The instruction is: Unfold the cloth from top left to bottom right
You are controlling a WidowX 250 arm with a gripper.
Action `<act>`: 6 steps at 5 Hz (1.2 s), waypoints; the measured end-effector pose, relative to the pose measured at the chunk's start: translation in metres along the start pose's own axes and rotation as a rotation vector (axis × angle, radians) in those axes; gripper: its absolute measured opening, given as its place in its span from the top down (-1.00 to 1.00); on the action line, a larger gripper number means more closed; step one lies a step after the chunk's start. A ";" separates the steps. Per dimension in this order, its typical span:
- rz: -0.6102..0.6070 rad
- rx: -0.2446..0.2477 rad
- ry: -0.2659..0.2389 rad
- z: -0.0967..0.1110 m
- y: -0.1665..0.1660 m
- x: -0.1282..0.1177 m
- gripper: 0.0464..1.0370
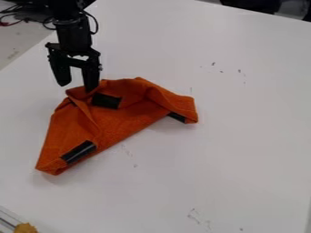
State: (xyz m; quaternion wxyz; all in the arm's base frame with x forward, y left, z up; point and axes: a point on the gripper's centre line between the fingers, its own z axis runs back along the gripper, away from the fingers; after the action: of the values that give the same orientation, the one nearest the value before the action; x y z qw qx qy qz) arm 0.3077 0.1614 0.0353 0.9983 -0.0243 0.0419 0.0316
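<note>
black gripper (77, 82) with its fingers spread apart, above the far left part of a folded orange cloth (124, 119), cloth left of centre on the white table (224, 164), dark patches on it

Looked down at a slant from above the near side of the tabletop (237, 154), faced its far edge, and sat close enough to crop its near part.

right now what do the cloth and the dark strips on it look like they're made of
The cloth looks like matte woven fabric, going by its soft creases and folded edges. The dark strips look smooth, perhaps tape or plastic, since the lower one catches a shine.
</note>
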 end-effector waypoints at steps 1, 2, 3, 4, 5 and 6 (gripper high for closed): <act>0.009 -0.013 0.028 -0.002 0.000 -0.001 -0.90; 0.011 -0.014 0.031 -0.007 0.000 0.000 -0.69; 0.005 -0.014 0.046 -0.014 0.001 -0.001 -0.08; -0.004 -0.007 0.046 -0.018 0.001 -0.003 0.50; 0.002 0.002 0.051 -0.018 0.001 -0.004 0.86; 0.000 0.024 0.037 -0.006 -0.011 -0.009 0.97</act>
State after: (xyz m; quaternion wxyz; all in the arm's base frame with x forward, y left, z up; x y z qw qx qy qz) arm 0.2987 0.1499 0.0307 0.9976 -0.0127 0.0606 0.0304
